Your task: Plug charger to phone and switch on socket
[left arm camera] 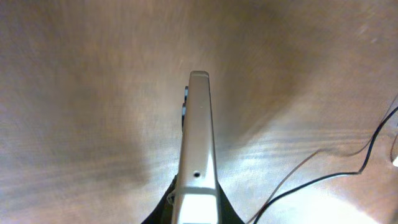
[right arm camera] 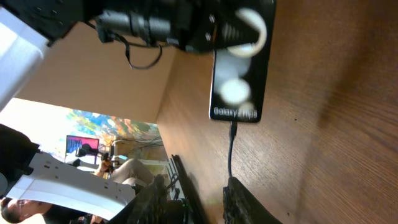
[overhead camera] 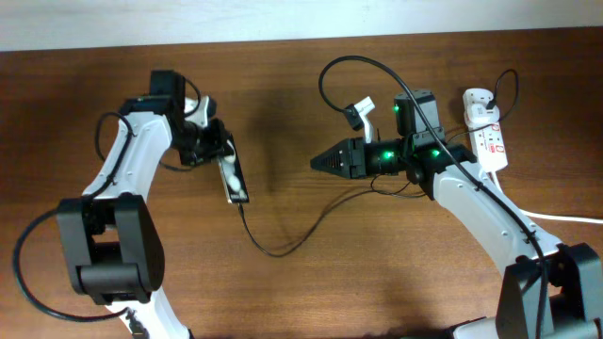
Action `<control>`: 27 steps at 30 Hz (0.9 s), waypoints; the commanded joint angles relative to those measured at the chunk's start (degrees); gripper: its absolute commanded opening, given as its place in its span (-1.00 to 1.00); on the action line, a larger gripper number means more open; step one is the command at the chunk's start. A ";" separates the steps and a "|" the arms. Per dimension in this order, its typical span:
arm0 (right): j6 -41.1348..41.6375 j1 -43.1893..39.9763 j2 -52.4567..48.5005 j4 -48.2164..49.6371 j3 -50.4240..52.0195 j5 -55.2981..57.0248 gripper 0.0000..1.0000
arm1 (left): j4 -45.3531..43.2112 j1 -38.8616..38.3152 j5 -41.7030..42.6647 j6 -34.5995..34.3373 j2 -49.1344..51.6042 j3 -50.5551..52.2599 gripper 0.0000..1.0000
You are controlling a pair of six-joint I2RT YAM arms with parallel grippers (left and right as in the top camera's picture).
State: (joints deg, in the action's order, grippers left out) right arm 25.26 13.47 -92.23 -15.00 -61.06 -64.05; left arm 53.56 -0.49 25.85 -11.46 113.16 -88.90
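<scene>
My left gripper (overhead camera: 219, 151) is shut on the far end of the phone (overhead camera: 234, 179), a black slab held edge-up left of the table's middle. In the left wrist view its pale edge (left arm camera: 198, 137) runs straight out from between the jaws of my left gripper (left arm camera: 198, 214). The right wrist view shows the phone's glossy face (right arm camera: 239, 68) with white lettering. The charger's plug tip (right arm camera: 233, 132) sits in the phone's near end. The thin black charger cable (overhead camera: 283, 250) loops across the table toward the right arm. My right gripper (overhead camera: 316, 163) (right arm camera: 199, 202) stands open, apart from the phone. The white socket (overhead camera: 488, 141) lies at far right.
A white plug adapter (overhead camera: 478, 97) sits at the socket's far end, and a thick white cord (overhead camera: 570, 217) runs off the right edge. The robots' own black cables (overhead camera: 330, 71) arc over the right arm and beside the left arm's base (overhead camera: 24, 264).
</scene>
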 commanded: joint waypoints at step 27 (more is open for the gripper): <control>-1.27 -0.33 -0.15 -2.69 -0.70 1.60 -0.28 | -0.52 1.62 0.20 3.39 9.75 -2.54 -1.00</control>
State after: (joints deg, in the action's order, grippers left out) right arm 24.86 13.47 -92.23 -17.65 -61.06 -63.48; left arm 53.12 1.26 26.79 -8.99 122.39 -90.76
